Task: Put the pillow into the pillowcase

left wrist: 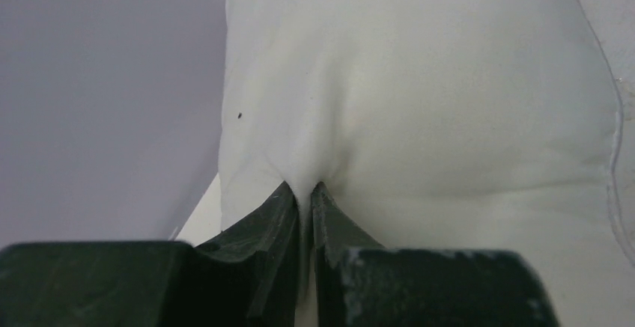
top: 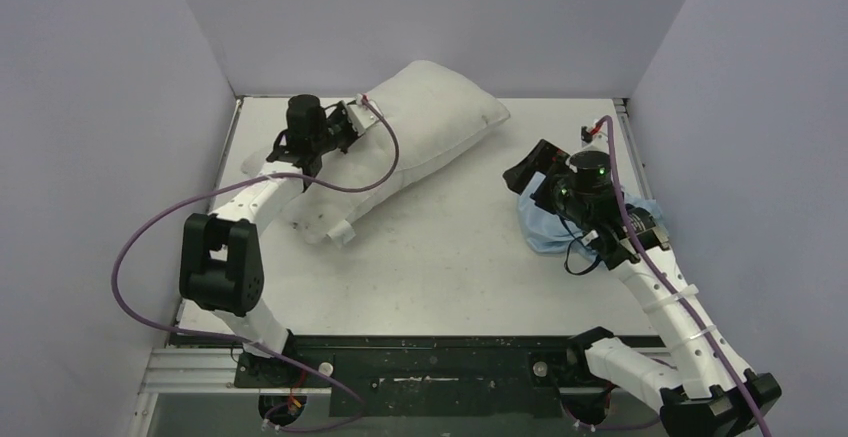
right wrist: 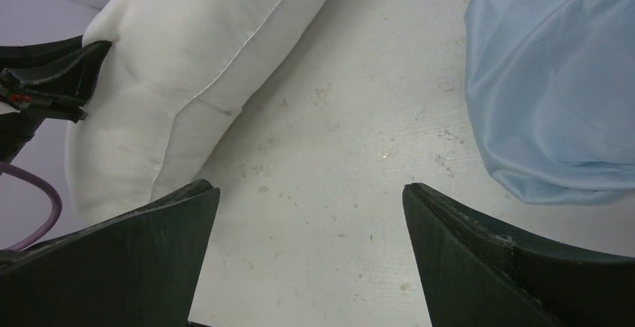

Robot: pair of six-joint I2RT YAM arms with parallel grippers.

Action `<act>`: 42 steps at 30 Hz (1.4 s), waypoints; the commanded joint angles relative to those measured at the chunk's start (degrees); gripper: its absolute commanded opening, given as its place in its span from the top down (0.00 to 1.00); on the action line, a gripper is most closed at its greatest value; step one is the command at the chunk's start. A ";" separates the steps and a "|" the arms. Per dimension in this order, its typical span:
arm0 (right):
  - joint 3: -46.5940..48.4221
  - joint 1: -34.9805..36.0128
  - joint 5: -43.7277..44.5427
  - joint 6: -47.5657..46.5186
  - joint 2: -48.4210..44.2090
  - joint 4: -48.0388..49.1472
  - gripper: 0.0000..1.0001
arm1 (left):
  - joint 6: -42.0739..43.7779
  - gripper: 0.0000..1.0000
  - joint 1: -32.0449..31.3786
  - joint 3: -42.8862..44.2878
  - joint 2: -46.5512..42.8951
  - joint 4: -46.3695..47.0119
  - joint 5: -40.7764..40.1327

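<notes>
Table: white, scuffed flat table [top: 450, 267], and it carries everything we're watching.
Pillow: the big plump off-white fabric pillow [top: 440, 122] sprawls diagonally over the far-left part of the table. One corner points to the far middle, and the other end sits down by the left arm.
Pillowcase: thin, wrinkled light-blue pillowcase [top: 545, 232], bunched in a heap on the right side, partly tucked under the right arm. It's well apart from the pillow, with bare table between them.
Left tool: left tool [left wrist: 305, 188] has its dark fingers pinched tight on a fold of the pillow's fabric. The cloth puckers right into the grip, up on the pillow's far-left side.
Right tool: right tool [right wrist: 311, 188] has its jaws spread wide with nothing between them. It hangs over bare table, the pillowcase just to one side and the pillow to the other.
Tag: small white tag [top: 343, 232] sticks out at the pillow's near edge.
</notes>
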 commanded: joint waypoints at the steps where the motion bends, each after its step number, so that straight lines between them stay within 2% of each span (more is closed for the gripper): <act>1: 0.25 0.02 7.56 4.60 0.91 -1.96 0.00 | -3.92 0.74 -4.25 2.25 -1.17 10.87 -5.87; 3: 0.92 0.08 13.10 10.54 2.30 -6.82 0.00 | -6.88 0.40 -7.30 0.02 -3.17 11.21 -12.57; 4: 1.14 0.02 15.16 13.25 3.01 -9.17 0.00 | -7.99 0.31 -8.77 -1.00 -4.38 10.95 -15.33; 8: -1.94 -0.20 19.32 20.37 3.56 -11.47 0.00 | -15.44 0.20 -13.63 -3.92 -9.87 8.74 -21.52; 14: -8.74 -0.60 19.66 22.33 4.10 -7.17 0.01 | -30.41 0.16 -15.81 -5.20 -16.36 2.61 -26.65; 17: -11.67 -1.04 21.51 22.62 6.20 -5.44 0.02 | -39.46 0.11 -15.83 -5.69 -19.48 -2.79 -26.73; 18: -12.77 -1.48 20.85 21.25 6.87 -3.60 0.04 | -42.63 0.04 -15.83 -5.89 -20.29 -5.05 -26.00; 19: -13.78 -1.81 20.10 19.46 7.49 -1.59 0.05 | -44.23 0.03 -15.85 -6.44 -20.98 -6.47 -25.16; 22: -16.28 -2.50 20.70 19.78 9.06 0.20 0.10 | -48.85 0.03 -16.00 -10.25 -23.60 -11.14 -23.67; 25: -20.01 -3.59 21.71 17.15 9.89 6.26 0.15 | -53.49 0.03 -16.01 -16.34 -28.38 -10.15 -25.49; 26: -21.00 -4.79 20.48 16.28 10.15 8.20 0.15 | -54.19 0.03 -16.00 -19.25 -30.54 -8.04 -26.22; 28: -22.19 -7.15 17.77 14.91 10.68 11.03 0.25 | -54.83 0.03 -15.99 -25.11 -34.78 -2.75 -27.05; 31: -23.37 -9.07 16.92 15.61 11.19 12.49 0.38 | -52.88 0.03 -16.09 -30.32 -38.89 -0.34 -28.68; 34: -24.33 -10.22 16.61 16.16 11.74 13.68 0.43 | -50.88 0.03 -16.31 -29.79 -39.67 -2.28 -29.18; 40: -25.06 -12.10 15.34 17.15 13.00 14.30 0.62 | -49.08 0.03 -16.62 -28.48 -39.32 -5.16 -29.21; 42: -25.11 -12.11 15.25 17.27 12.88 14.35 0.64 | -49.09 0.03 -16.69 -28.47 -39.62 -5.18 -29.26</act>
